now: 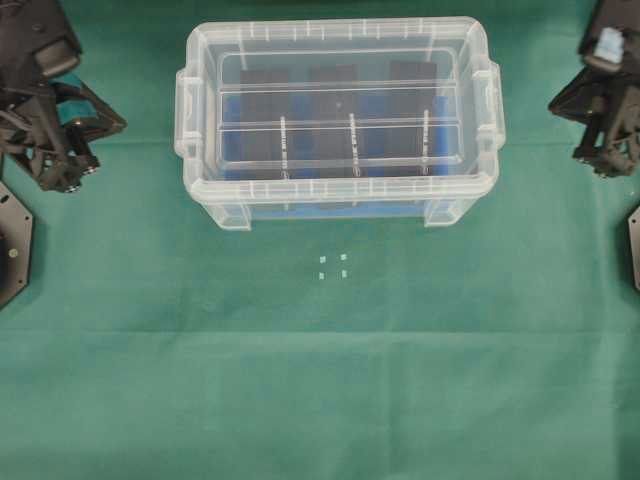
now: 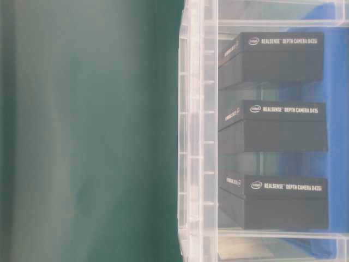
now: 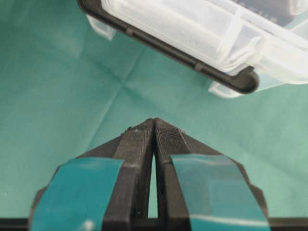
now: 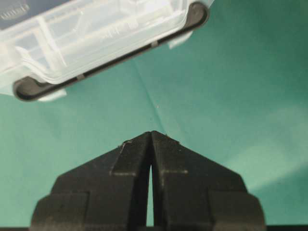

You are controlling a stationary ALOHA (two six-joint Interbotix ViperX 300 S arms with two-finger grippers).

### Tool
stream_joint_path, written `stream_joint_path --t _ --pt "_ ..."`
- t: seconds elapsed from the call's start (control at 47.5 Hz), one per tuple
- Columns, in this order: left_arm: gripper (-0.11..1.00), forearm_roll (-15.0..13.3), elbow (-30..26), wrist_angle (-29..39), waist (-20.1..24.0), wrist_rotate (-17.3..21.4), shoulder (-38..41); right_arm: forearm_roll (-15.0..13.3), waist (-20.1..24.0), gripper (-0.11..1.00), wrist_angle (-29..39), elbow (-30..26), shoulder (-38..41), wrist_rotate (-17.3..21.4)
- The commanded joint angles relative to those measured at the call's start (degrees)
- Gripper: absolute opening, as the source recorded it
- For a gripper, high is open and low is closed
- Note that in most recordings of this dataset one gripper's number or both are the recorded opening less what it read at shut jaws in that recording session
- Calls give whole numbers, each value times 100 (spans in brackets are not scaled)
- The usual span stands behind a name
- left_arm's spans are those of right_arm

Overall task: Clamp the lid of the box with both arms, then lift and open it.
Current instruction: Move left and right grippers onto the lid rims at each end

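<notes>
From my remote station, nothing of the job is done yet: the lid (image 1: pixel 338 105) sits seated on the box (image 1: pixel 338 200), which rests on the green cloth (image 1: pixel 320 380) toward the far middle of the overhead view, and both arms wait well apart from it at the table's two sides. The left gripper (image 3: pixel 154 126), banded with teal tape (image 3: pixel 77 192), has its two wedge fingers pressed together at the tips and holding nothing; the right gripper (image 4: pixel 151 135) is likewise clenched on nothing, with only a hairline slit behind its tips. Both wrist cameras look out over bare cloth toward an end of the box. As I judge it, everything remains: spreading the fingers, bringing each gripper in to an end of the lid, clamping, lifting and opening.

The lid is clear, glossy plastic, a shallow rectangle with rounded corners and long raised ribs across its top. The box beneath is deep and transparent, with moulded side handles (image 1: pixel 186 100), a blue floor and three matte black rectangular packs (image 2: pixel 272 57) lined up inside, white lettering on their edges in the table-level view. From the wrists, a dark band (image 3: pixel 168 48) runs along the box's rim. The fingers are matte black with a fine ridged grain; the cloth is soft, faintly creased, and carries four tiny pale squares (image 1: pixel 332 265) in front of the box.
</notes>
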Motion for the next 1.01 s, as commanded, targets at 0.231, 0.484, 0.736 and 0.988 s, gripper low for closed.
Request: stream_joint_path --t 0.231,0.484,0.736,0.988 --pt "1 35 -26 -246 44 18 527 -9 -18 0 -343 -114 536 -18" --pt "1 44 -9 -185 62 79 519 -105 -18 0 -325 -132 536 -62" --pt "1 53 -35 123 53 703 563 -334 -18 0 -220 -149 536 -316" --pt "1 53 -79 387 35 1090 624 -413 -18 0 -114 -202 536 -659"
